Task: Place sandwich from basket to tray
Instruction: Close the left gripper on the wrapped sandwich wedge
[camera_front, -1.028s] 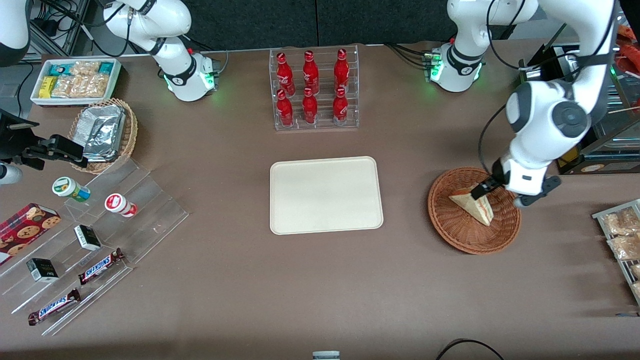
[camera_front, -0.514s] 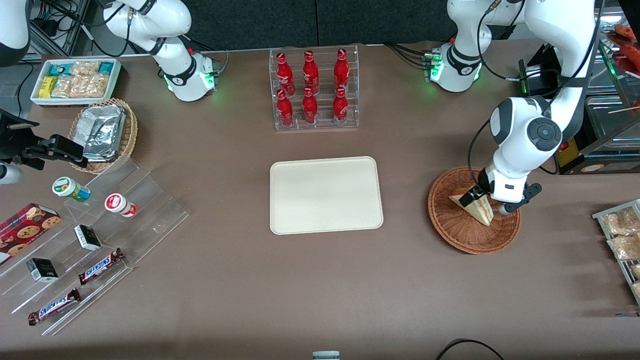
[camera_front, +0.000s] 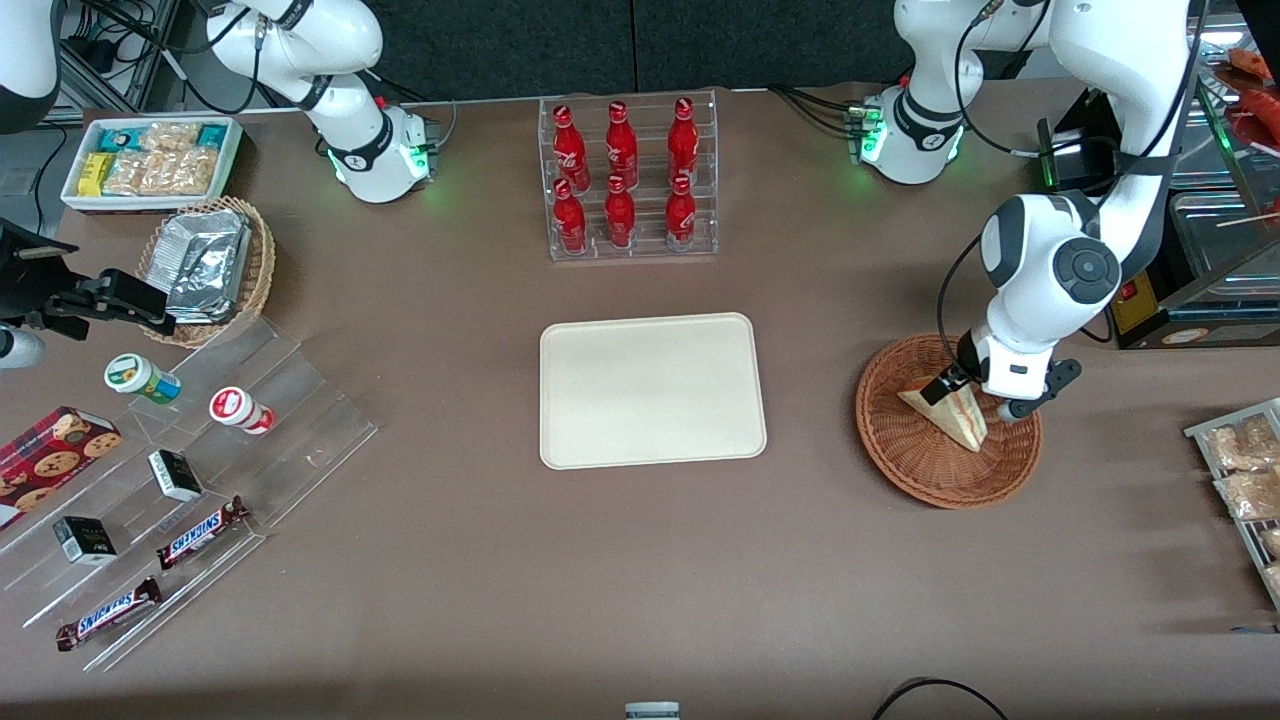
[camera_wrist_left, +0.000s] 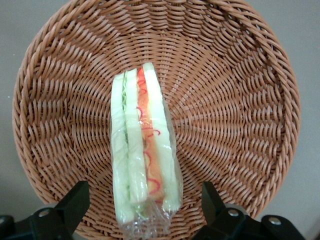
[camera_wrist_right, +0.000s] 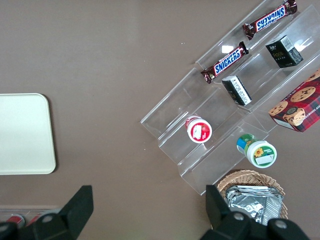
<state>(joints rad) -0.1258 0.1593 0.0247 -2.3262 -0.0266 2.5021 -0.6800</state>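
Step in hand: pre-grasp. The gripper (camera_wrist_left: 142, 207) hangs over the basket (camera_front: 905, 455), low over the sandwich (camera_front: 950, 412), fingers (camera_wrist_left: 75, 202) spread wide, one on each flank of the wedge, not touching it. Nothing held.

Sandwich: lies in the basket, wrapped in clear film, cut edge up in the wrist view, long axis running 12 to 6 across the weave. In the front view it sits about at the basket's centre, partly under the wrist.

Basket: on the tabletop toward the working arm's end, at 3 o'clock from the tray (camera_front: 652, 391), well apart from it. The tray carries nothing.

Next move, my read: drop a bit more so the fingers straddle the bread faces, then close across the short width. Go gentle, since soft bread and slippery film will squash or slip. Then lift clear of the basket rim before carrying toward 9 o'clock to the tray.

Risk: the fingers catching the weave on descent.
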